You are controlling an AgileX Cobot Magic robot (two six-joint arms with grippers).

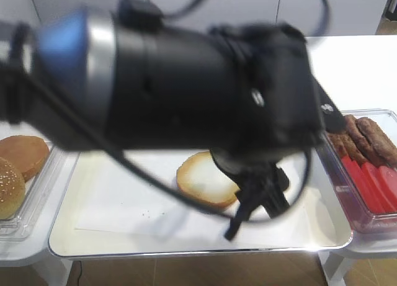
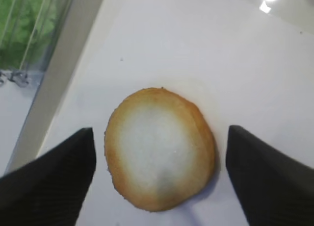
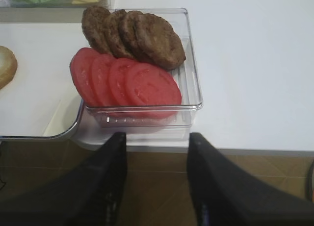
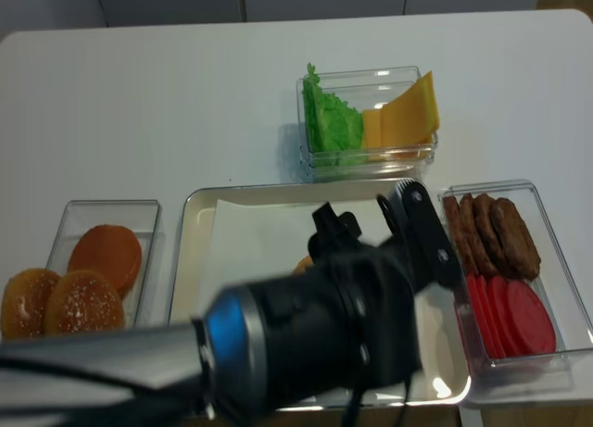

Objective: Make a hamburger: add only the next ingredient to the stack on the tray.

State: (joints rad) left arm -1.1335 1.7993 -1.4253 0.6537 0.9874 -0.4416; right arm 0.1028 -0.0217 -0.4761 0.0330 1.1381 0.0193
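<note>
The bottom bun half [image 2: 159, 150] lies flat on the white paper of the metal tray [image 1: 186, 253], pale cut face up with a brown rim. My left gripper [image 2: 159, 133] hovers over it, open, one black finger [image 2: 59, 167] on each side and neither touching the bun. In the high view the same bun half [image 1: 205, 177] shows beside the left gripper [image 1: 260, 196], while the left arm's bulk blocks much of the tray. My right gripper [image 3: 158, 138] is open with nothing between its fingers, low in front of the table edge, near the clear bin.
A clear bin [image 3: 192, 64] right of the tray holds tomato slices [image 3: 132, 81] and brown patties [image 3: 142, 35]. A bin at the left holds a plain bun [image 1: 22, 156] and two sesame buns [image 1: 9, 187]. Behind the tray stands a bin with lettuce and cheese [image 4: 366, 117].
</note>
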